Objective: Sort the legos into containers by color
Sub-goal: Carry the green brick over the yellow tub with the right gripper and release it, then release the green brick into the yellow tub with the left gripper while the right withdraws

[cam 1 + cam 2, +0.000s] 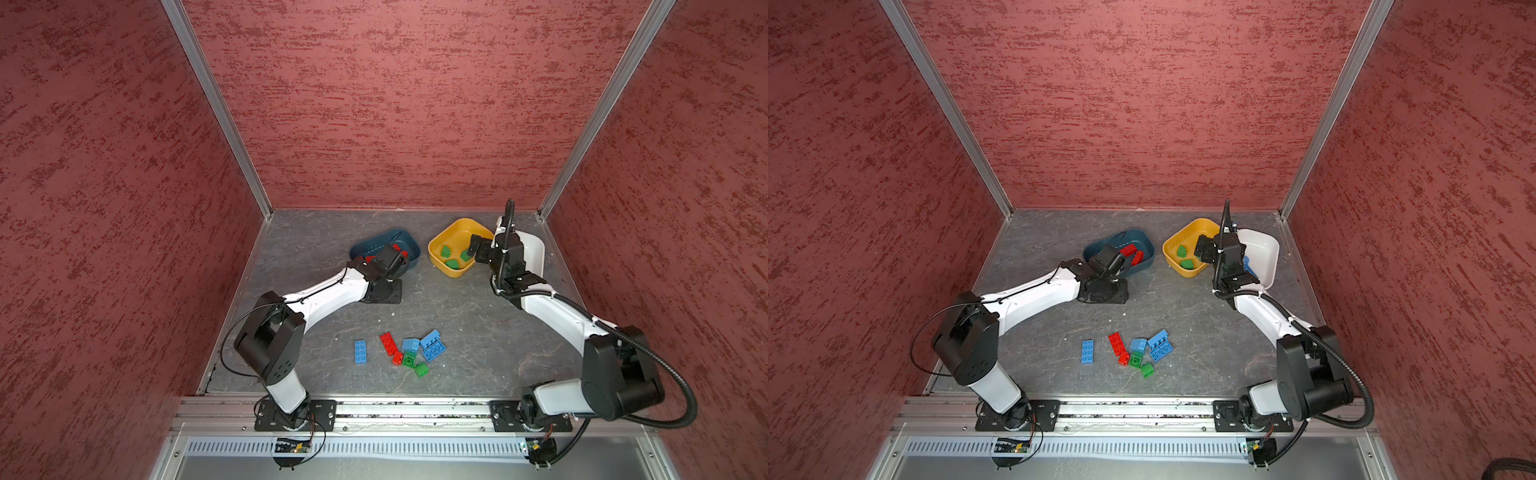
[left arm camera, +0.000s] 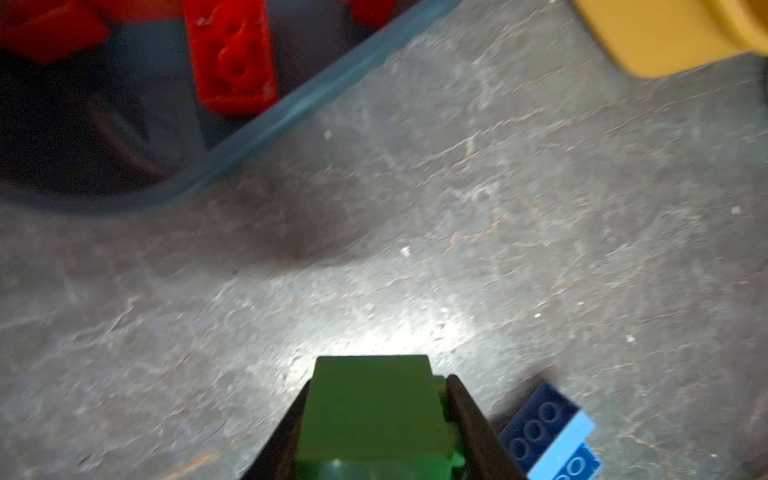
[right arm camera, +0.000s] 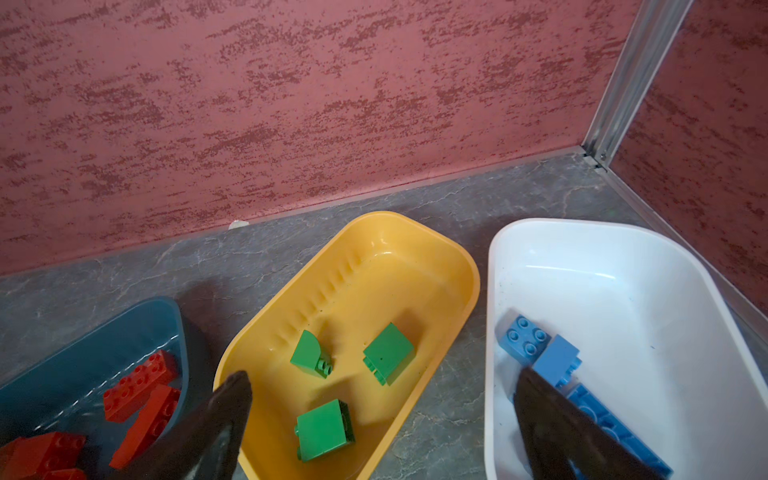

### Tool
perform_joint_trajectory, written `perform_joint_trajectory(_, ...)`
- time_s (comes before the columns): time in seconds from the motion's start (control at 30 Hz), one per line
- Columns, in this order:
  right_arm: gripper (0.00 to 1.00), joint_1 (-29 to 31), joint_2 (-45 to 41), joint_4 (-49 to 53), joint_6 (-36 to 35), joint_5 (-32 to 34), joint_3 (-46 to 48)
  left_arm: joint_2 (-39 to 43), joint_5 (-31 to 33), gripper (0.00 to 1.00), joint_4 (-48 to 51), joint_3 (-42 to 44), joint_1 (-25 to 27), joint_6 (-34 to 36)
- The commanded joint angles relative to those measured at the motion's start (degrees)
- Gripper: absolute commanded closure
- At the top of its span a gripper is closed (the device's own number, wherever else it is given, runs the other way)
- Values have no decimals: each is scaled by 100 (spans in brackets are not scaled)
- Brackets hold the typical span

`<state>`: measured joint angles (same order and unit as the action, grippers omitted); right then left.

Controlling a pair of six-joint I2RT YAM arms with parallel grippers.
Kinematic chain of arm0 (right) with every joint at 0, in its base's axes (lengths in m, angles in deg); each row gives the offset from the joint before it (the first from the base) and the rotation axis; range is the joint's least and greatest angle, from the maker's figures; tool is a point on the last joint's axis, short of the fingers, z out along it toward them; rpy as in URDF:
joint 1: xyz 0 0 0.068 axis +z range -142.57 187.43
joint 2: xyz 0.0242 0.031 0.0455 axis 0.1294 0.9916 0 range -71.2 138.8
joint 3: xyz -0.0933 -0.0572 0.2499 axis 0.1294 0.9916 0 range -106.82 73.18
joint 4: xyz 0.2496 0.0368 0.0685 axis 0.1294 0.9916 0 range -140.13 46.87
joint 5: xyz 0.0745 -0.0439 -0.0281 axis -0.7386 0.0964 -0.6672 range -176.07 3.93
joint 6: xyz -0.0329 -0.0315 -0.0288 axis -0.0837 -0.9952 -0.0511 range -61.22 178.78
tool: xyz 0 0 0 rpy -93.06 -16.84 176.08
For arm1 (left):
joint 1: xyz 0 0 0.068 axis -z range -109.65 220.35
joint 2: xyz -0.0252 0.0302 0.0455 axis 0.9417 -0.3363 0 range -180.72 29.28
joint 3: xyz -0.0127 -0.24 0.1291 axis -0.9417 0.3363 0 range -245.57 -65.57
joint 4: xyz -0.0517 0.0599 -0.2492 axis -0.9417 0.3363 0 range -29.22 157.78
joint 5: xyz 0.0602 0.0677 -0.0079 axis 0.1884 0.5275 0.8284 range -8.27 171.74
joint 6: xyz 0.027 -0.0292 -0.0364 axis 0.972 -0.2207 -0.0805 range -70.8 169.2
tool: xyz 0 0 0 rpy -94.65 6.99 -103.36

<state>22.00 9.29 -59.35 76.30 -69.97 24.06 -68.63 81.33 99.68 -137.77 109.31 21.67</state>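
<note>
Our left fingers (image 2: 469, 415) are clamped on a green brick (image 2: 370, 407), holding it by its flat sides clear of the tabletop (image 1: 478, 332). It hangs just beside the near rim of the teal tub (image 3: 124, 328). That tub holds only red bricks (image 3: 139, 384), so we judge this is a carry, not a drop point. Green belongs in the yellow tub (image 3: 374, 266), where three green bricks (image 3: 388, 353) already lie.

Our right fingers (image 3: 224, 415) stand wide apart with nothing between them, poised above the near end of the yellow tub and beside the white tub (image 3: 623, 299). The white tub takes the blue bricks (image 3: 525, 340). The three tubs sit close together at the back, each within reach of an arm.

A small mixed pile (image 1: 409, 353) of red, blue and green waits near the front, with one blue brick (image 1: 360, 352) lying apart from it. We judge the sort well underway but unfinished, and the right arm may need to clear the yellow tub.
</note>
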Motion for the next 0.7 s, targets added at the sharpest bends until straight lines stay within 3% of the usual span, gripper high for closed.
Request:
perform_joint_trajectory(0.0, 1, -8, -181, -126, 422, 317, 141, -434, -280, 100, -485, -579, 55, 199)
perform_joint_trajectory(0.3, 1, -23, -711, 32, 1296, 539, 627, -1865, -976, 100, -923, -2645, 89, 564)
perform_joint_trajectory(0.67, 1, -19, -1257, 818, 991, 391, 753, -3894, -1297, 100, -697, -5409, 103, 355)
